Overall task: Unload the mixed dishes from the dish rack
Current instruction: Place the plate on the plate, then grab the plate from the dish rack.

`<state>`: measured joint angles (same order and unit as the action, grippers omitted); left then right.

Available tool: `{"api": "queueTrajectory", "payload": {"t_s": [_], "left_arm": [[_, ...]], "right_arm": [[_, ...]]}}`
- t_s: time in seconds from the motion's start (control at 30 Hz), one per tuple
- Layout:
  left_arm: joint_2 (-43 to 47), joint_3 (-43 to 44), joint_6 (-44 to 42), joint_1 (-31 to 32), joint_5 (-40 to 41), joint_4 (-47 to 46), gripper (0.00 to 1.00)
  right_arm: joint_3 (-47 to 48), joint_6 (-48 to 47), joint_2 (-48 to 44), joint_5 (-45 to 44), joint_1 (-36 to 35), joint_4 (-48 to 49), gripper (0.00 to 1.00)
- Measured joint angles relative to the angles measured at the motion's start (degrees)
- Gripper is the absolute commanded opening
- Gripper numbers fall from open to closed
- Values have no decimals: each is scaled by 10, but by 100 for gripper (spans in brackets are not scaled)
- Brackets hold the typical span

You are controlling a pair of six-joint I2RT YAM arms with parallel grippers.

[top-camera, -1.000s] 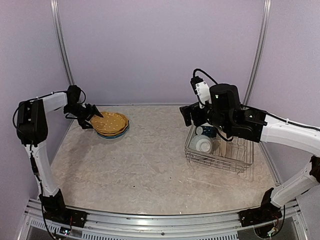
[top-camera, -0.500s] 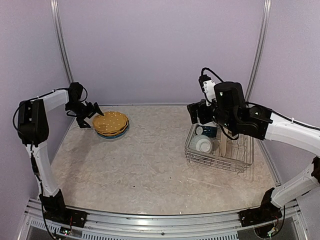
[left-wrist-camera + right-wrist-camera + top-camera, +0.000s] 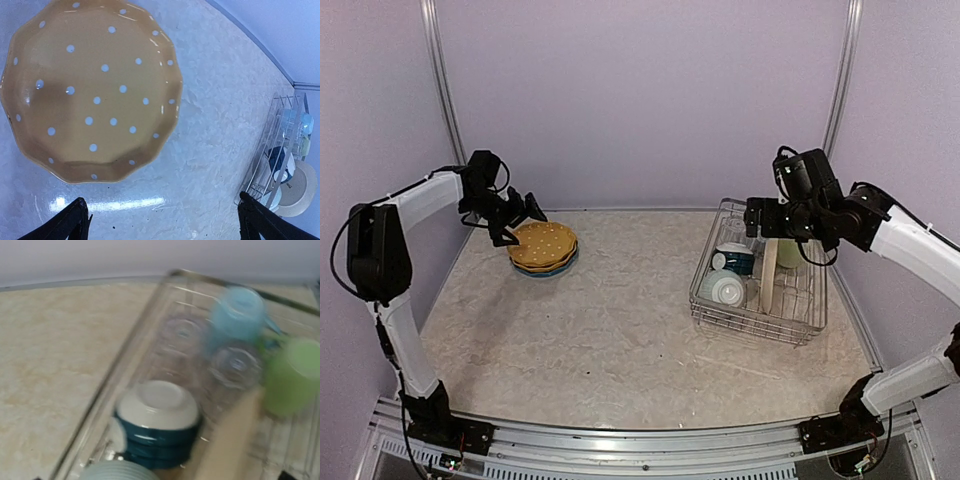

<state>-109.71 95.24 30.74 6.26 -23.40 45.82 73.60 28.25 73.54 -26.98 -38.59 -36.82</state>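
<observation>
the unloading is partly done. a stack of plates sits on the table in the upper left of the top view, a yellow-orange dotted plate on top and a blue rim showing beneath it. the left end effector hovers just above that stack with its fingers spread wide and nothing between them.

the dish rack, at the right of the top view, is far from empty. in the right wrist view a stack of teal-and-white bowls sits low centre, a light blue mug and a pale green mug are toward the upper right, a clear glass tumbler lies between them, and a cream plate stands on edge. the right end effector hangs over the rack's far end; its fingers are wide apart, though that view is blurred.

by my reckoning, most of the pieces are still to come out.
</observation>
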Motion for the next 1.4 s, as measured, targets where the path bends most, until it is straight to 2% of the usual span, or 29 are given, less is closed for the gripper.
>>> {"api": "queueTrajectory", "payload": {"t_s": [0.17,0.4,0.67,0.8,1.0,1.27,1.4], "left_arm": [[61,-12,-4,38,-7,-10,99],[99,-22,-3,77,-28,-29,99],[100,-32,-2,103,-44,-30,99],[100,-32,-2,111,-48,-30,99],[100,-32,-1,117,-51,-30,99],[99,-32,-2,126,-52,-30,99],[98,-32,-2,128,-51,-30,99]], "right_arm": [[-17,48,-34,42,69,-35,92],[-82,95,-32,132,143,-26,71],[-90,118,39,170,148,-1,55],[-92,122,59,175,148,12,44],[-107,133,61,184,148,35,35],[-120,138,50,186,148,52,16],[-124,141,33,171,148,39,12]]}}
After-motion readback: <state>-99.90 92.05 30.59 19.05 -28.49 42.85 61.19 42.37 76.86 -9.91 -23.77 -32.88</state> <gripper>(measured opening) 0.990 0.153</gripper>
